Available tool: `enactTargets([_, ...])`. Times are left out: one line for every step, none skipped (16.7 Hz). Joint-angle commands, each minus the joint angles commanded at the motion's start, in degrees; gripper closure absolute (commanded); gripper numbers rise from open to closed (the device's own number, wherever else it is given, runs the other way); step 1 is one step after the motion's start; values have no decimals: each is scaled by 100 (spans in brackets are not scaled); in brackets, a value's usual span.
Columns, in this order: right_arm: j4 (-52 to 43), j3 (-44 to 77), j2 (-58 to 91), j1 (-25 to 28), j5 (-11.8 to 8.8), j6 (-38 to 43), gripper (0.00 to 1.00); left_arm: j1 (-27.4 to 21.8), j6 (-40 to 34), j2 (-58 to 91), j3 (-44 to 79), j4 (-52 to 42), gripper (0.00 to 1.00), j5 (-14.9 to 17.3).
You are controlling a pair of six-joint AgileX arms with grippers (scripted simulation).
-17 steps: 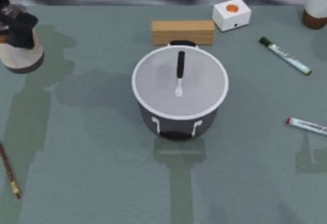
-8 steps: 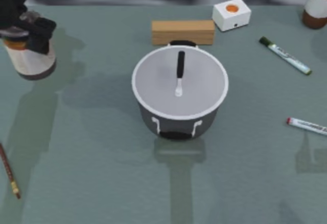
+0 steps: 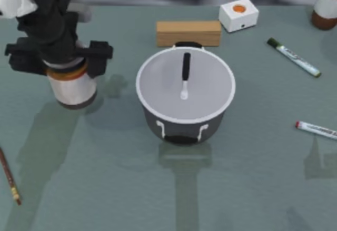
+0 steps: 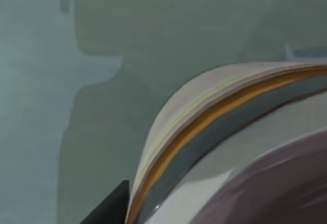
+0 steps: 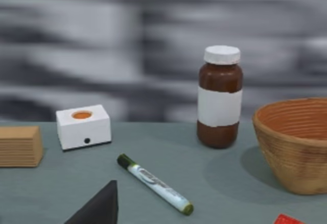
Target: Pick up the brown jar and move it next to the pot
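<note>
Top view: left gripper (image 3: 59, 57) clamped on the brown jar (image 3: 72, 86), fingers on either side of the lid. Jar hangs above the table (image 3: 105, 178), left of the pot (image 3: 185, 91) and apart from it, toward the table's far-left corner. Pot sits mid-table, lid on, bar handle pointing front to back. Wooden block (image 3: 188, 32) just behind the pot, white box with orange top (image 3: 238, 14) near the far edge. Green-capped marker (image 3: 293, 57) and red-capped marker (image 3: 316, 129) toward the right edge, brown bottle (image 3: 325, 7) cut off at the far-right corner, pencil (image 3: 9, 177) at the left edge. Right arm not visible here.

Left wrist view: jar's orange-striped side and top fill the lower right close up, table behind.

Right wrist view: right gripper's own fingers can't be judged, only a dark tip shows. Ahead: brown bottle with white cap (image 5: 219, 96), woven bowl (image 5: 294, 142), green-capped marker (image 5: 156, 183), white box (image 5: 83, 126), wooden block (image 5: 19, 146).
</note>
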Motion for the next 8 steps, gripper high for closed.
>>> enactTargets([0, 0, 0, 0, 0, 0, 0, -141, -299, -74, -175, 119, 100, -105])
enactTargets([0, 0, 0, 0, 0, 0, 0, -261, -535, -139, -324, 221, 100, -195])
enactTargets([0, 0, 0, 0, 0, 0, 0, -356, -712, -192, -444, 302, 100, -266])
enactTargets([0, 0, 0, 0, 0, 0, 0, -421, -824, -227, -526, 357, 100, -314])
enactTargets([0, 0, 0, 0, 0, 0, 0, -455, -879, -244, -567, 384, 100, -338])
enactTargets([0, 0, 0, 0, 0, 0, 0, -456, -882, -245, -570, 386, 100, -339])
enactTargets([0, 0, 0, 0, 0, 0, 0, -456, -882, -245, -570, 386, 100, -339])
enactTargets([0, 0, 0, 0, 0, 0, 0, -456, -882, -245, -570, 386, 100, -339])
